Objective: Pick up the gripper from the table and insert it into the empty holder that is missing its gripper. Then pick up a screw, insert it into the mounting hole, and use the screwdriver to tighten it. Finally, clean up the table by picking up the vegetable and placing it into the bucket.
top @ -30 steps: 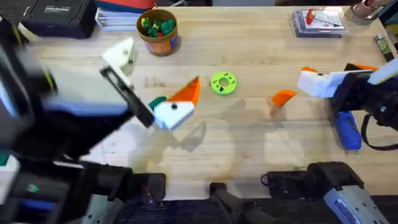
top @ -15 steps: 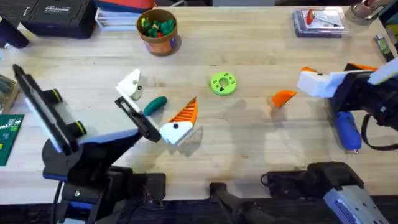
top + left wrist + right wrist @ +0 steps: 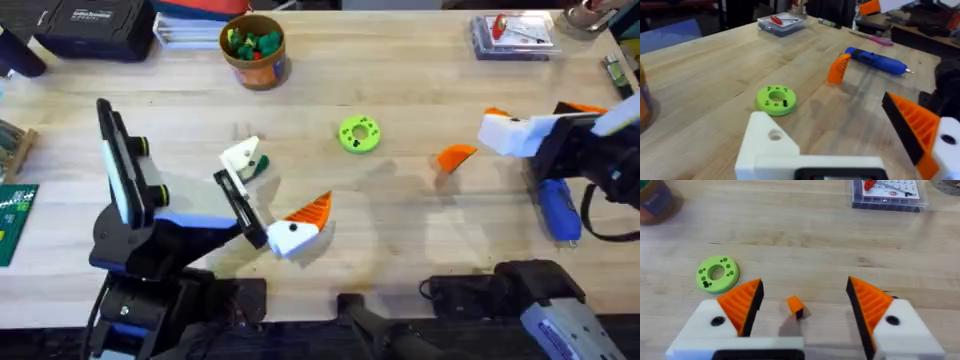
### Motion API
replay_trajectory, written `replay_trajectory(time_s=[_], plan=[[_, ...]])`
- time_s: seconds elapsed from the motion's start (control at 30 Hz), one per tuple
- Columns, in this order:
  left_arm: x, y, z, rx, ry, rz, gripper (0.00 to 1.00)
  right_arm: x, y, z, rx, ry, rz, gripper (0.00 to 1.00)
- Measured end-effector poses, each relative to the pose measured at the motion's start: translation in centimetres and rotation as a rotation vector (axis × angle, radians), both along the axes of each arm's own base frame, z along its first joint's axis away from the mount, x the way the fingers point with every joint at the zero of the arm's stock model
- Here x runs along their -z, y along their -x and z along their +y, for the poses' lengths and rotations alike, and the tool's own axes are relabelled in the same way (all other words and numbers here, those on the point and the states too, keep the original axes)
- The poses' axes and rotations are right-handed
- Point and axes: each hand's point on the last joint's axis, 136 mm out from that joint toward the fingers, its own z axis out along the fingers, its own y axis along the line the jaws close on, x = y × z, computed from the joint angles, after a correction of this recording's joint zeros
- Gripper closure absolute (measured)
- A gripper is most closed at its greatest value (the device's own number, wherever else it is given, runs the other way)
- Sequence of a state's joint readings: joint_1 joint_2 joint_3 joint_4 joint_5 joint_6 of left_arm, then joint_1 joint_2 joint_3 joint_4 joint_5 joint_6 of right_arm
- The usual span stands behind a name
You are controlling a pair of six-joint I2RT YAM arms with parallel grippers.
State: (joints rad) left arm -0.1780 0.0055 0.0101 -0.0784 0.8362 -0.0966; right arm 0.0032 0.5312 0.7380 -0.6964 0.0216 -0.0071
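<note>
Lying on grained wood (image 3: 420, 240), ribbed orange wedge gripper (image 3: 455, 157), blue pen-shaped screwdriver (image 3: 558, 207)

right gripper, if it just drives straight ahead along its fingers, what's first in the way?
Probably the loose orange gripper lying on the table: it sits between the right gripper's open fingers, just ahead. The green disc is off to one side. Depth is unclear, so it may pass over.

Both arms are black with blue parts near the bottom. The left gripper (image 3: 268, 195) has white blocks; one finger has an orange ribbed pad (image 3: 309, 210), the other block is bare white. The right gripper (image 3: 802, 305) has two white blocks with orange ribbed pads and black screws.
</note>
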Motion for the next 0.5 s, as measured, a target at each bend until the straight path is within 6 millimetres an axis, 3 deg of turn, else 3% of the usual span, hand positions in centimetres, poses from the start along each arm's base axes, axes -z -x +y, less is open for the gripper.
replay_trajectory(time_s=[0.5], plan=[[0.02, 0.65, -0.45, 0.043, -0.008, -0.013, 0.015, 0.00, 0.00, 0.00, 0.000, 0.000, 0.000, 0.007]])
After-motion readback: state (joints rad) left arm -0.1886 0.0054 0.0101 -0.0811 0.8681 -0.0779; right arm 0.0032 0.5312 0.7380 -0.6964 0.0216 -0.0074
